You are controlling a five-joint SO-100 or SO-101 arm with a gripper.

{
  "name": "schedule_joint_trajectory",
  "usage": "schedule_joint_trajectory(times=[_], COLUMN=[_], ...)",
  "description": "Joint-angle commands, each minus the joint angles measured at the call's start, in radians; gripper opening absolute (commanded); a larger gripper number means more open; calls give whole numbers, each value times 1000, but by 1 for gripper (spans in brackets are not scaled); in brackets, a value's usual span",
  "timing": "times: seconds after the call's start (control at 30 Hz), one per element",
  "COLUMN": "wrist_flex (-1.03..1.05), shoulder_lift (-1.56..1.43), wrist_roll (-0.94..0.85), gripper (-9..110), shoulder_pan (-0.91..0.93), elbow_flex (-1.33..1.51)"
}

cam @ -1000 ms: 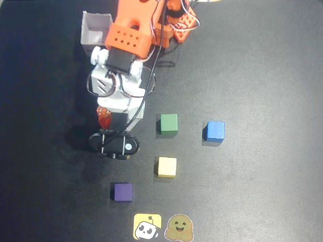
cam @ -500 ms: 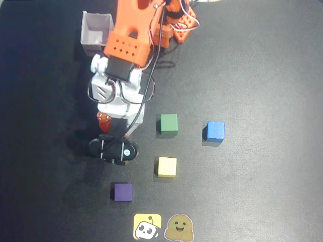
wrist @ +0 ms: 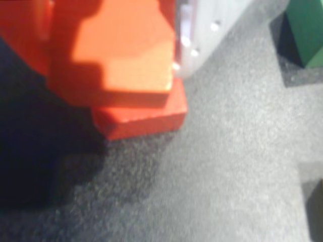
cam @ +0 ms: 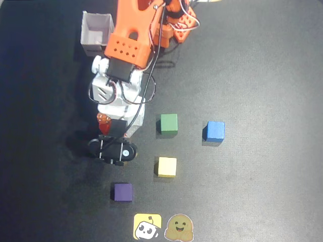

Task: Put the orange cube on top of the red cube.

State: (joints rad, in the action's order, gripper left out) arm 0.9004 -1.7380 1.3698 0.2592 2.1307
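In the wrist view the light orange cube (wrist: 123, 55) sits between my gripper's (wrist: 108, 48) fingers, which are shut on it. The red-orange finger (wrist: 25, 30) is on its left and the white finger (wrist: 202, 25) on its right. Directly beneath it lies the red cube (wrist: 144, 116), which sticks out a little at the lower right; I cannot tell whether the two touch. In the overhead view the arm covers both cubes. Only the gripper (cam: 112, 126) and its orange finger (cam: 104, 122) show, at the left of the black mat.
A green cube (cam: 168, 123) (wrist: 305, 30), a blue cube (cam: 214, 131), a pale yellow cube (cam: 166, 166) and a purple cube (cam: 122, 191) stand to the right of and below the gripper. A grey open box (cam: 96, 30) is at the top left. Two stickers (cam: 147, 227) lie at the bottom edge.
The arm has reached slightly further down the overhead view, and the wrist camera housing has shifted with it. The other cubes have not moved.
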Motion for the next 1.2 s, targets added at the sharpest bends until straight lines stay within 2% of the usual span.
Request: schedule_joint_trajectory(times=[0.0,0.37,1.17], wrist_flex=[-5,3,-35], shoulder_lift=[-2,-77,-160], wrist_roll=[9,15,72], gripper=[1,5,5], shoulder_pan=[6,6,0], elbow_flex=[6,44,54])
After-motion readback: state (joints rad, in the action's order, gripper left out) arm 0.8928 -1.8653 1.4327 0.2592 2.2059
